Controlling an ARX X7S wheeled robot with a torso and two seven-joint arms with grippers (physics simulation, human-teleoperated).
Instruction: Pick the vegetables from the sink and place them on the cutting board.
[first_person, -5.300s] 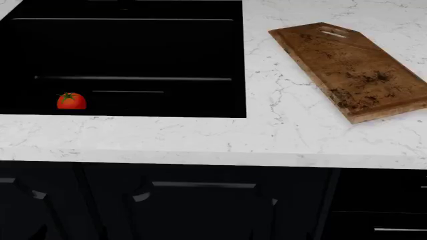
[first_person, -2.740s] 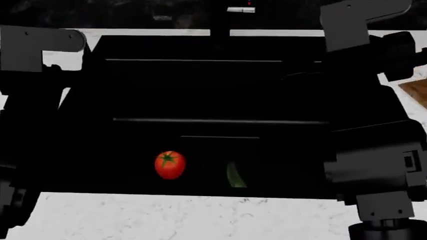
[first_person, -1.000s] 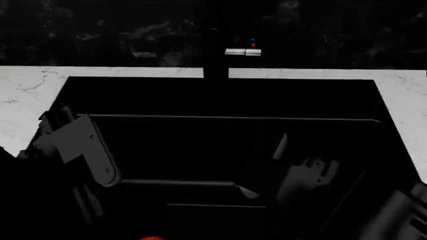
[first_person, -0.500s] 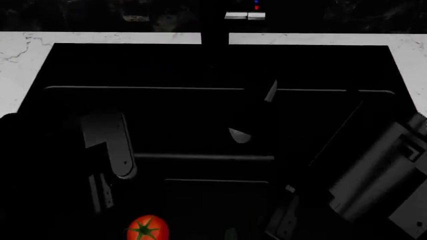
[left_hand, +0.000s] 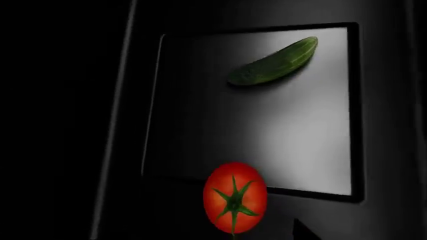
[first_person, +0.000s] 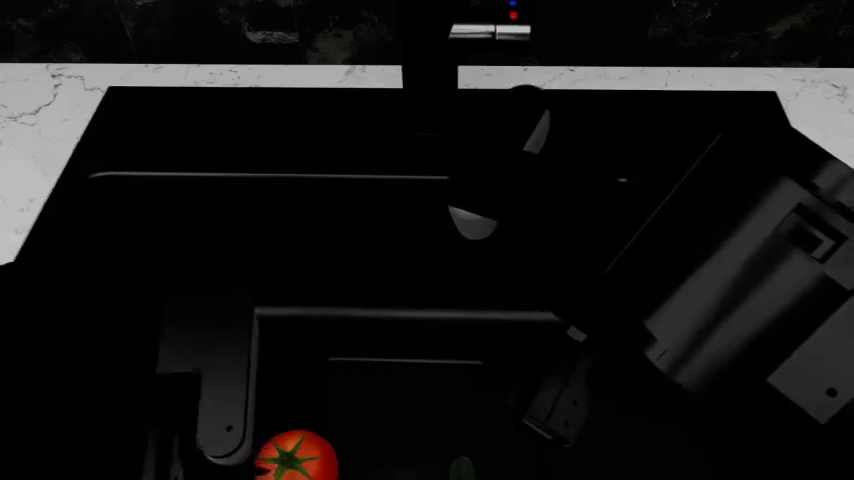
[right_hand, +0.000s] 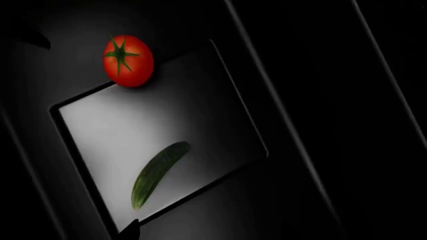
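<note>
The tomato (left_hand: 234, 197) sits on the rim of a paler recessed panel in the sink (first_person: 267, 130) floor and the cucumber (left_hand: 273, 62) lies within that panel, well apart. Neither gripper's fingers show clearly, so I cannot tell their opening. The round, glossy tomato could roll off under a glancing touch, and the basin's darkness hides depth; white marble counter (first_person: 40, 110) surrounds it, the faucet (first_person: 430, 40) behind.

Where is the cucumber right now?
The cucumber lies on the lighter square panel of the sink floor, apart from the tomato, which sits on that panel's edge.
</note>
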